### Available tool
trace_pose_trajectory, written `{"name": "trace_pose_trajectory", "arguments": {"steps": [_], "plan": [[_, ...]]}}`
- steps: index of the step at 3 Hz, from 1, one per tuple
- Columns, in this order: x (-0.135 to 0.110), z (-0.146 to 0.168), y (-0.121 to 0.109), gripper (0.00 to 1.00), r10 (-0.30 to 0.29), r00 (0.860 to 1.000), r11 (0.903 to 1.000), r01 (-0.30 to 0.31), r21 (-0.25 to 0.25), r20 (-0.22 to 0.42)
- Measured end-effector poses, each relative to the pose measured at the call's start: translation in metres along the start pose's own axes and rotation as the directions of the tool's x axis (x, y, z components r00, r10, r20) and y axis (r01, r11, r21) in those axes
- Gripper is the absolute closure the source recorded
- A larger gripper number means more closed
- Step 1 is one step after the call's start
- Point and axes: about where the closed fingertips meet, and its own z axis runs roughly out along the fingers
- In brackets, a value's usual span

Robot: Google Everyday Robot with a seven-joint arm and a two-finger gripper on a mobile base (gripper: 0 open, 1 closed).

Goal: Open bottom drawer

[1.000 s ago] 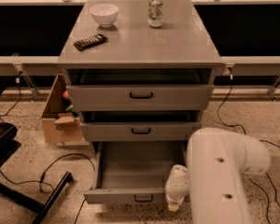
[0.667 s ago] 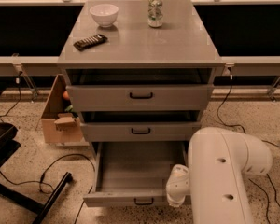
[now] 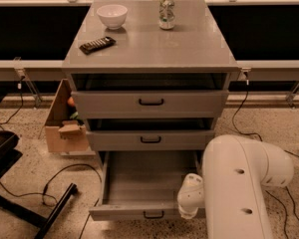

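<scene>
**A:** Where are we with the bottom drawer (image 3: 139,210)?

**B:** It sits low in the frame, at centre, pulled well out of the cabinet (image 3: 74,66). We see its bare floor and side walls. Compared with a second ago its front lies a touch lower in the frame, so it has come out a little further. We judge the task all but done.

**A:** And the gripper (image 3: 188,209)?

**B:** It is at the tip of the arm (image 3: 239,183), lower right of centre, by the drawer front just right of the handle (image 3: 153,214). We cannot tell whether it is open or closed. It has barely shifted.

**A:** What do we make of the materials?

**B:** The drawer front is flat, matt grey and thin-walled, and the handle is a small black bar. The arm is smooth, glossy white and rounded. Above are the middle drawer (image 3: 150,140) and top drawer (image 3: 150,102), the same grey, with a dark gap over each front. On the cabinet's top, high in the frame, we see a round white bowl (image 3: 112,16), a shiny can (image 3: 166,12) and a flat dark remote (image 3: 97,45). At left a cardboard box (image 3: 65,133) stands on the speckled floor (image 3: 35,168).
</scene>
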Motion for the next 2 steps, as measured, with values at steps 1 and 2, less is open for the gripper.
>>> {"name": "trace_pose_trajectory", "arguments": {"steps": [1, 2], "plan": [[0.0004, -0.0017, -0.0061, 1.00, 0.000, 1.000, 1.0000, 0.000, 0.000, 0.000], [0.0005, -0.0017, -0.0065, 0.82, 0.000, 1.000, 1.0000, 0.000, 0.000, 0.000]]}}
